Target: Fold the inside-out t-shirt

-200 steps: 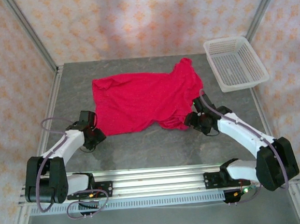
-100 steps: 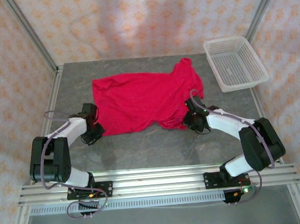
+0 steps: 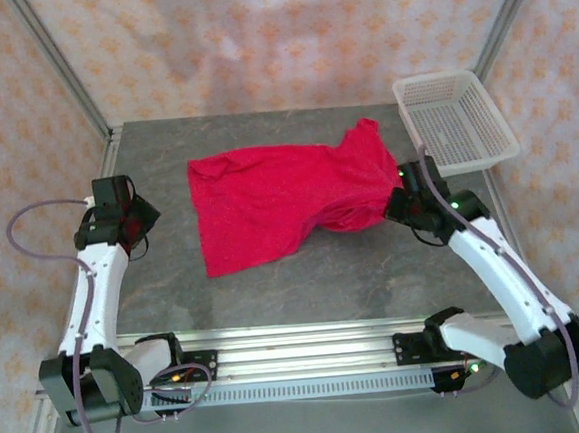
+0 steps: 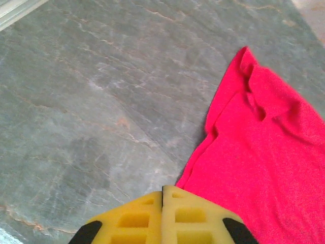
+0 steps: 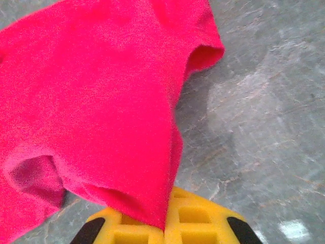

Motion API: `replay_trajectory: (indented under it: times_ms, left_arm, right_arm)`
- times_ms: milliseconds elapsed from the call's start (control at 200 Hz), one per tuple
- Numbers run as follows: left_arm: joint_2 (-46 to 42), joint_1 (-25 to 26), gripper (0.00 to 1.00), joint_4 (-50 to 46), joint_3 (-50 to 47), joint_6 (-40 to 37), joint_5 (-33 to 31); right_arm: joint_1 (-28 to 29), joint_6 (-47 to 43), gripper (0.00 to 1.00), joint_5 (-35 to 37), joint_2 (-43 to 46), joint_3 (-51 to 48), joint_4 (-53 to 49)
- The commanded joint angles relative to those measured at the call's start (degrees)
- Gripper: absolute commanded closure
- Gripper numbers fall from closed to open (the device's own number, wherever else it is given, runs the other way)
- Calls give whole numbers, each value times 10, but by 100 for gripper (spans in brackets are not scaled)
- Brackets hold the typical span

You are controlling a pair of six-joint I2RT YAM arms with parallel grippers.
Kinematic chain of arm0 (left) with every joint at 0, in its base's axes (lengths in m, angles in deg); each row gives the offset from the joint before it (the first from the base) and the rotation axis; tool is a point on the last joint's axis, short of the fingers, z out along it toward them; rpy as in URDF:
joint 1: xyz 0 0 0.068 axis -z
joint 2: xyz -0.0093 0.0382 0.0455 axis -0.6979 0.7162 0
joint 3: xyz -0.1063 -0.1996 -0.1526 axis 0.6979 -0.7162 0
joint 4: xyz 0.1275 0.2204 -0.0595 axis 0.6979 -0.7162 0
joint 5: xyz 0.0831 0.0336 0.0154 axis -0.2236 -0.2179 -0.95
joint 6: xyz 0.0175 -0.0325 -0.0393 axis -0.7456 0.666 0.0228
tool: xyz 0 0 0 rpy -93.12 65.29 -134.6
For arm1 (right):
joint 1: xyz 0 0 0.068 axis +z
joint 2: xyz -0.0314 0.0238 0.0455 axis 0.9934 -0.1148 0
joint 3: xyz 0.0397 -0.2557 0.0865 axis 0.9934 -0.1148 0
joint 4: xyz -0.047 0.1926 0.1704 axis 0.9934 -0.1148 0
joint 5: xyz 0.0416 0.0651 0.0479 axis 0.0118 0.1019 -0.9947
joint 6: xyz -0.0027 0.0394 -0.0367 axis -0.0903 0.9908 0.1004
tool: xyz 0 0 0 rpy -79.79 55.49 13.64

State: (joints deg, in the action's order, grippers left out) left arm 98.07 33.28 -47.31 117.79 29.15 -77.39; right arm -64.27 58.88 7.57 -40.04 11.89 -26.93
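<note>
The inside-out t-shirt [image 3: 278, 197] is a plain bright red cloth spread across the middle of the grey table [image 3: 304, 275]. My right gripper [image 3: 404, 202] is shut on its right edge and holds that side bunched and raised. In the right wrist view the red cloth [image 5: 101, 112] hangs from between the yellow pads [image 5: 198, 218], pinched at the right gripper [image 5: 166, 226]. My left gripper [image 3: 141, 220] hovers left of the shirt, shut on nothing. In the left wrist view its yellow pads [image 4: 137, 218] meet at the left gripper [image 4: 163, 190], beside the shirt's edge [image 4: 264, 152].
A white mesh basket [image 3: 453, 121] stands at the back right corner. Metal frame posts [image 3: 57, 64] rise at the back corners. An aluminium rail [image 3: 300, 351] runs along the near edge, with both arm bases on it. Patterned curtains close off the back and sides.
Both grippers have shut. The left arm has swung up and left, away from the shirt, holding nothing. The right arm has lifted and dragged the shirt's right side rightward.
</note>
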Motion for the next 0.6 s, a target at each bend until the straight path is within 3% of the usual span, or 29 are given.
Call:
replay_trajectory:
  times_ms: [0,130,225,315,495,595]
  left_arm:
    - [0,8,79,0,-48,4,82]
    - [10,59,53,29,-106,15,100]
    - [22,113,46,52,-142,36,104]
    - [30,158,48,62,-168,55,91]
    - [43,220,67,69,-200,80,56]
    - [48,253,67,73,-212,98,36]
  right_arm:
    - [-4,-11,100,-35,4,4,-46]
    - [-4,4,100,-76,-6,5,-15]
    - [-4,-1,100,-64,-23,14,-17]
    - [-5,-3,100,-61,-36,18,-17]
    - [-6,0,100,-67,-48,13,-2]
    - [-7,-1,100,-70,-55,12,-1]
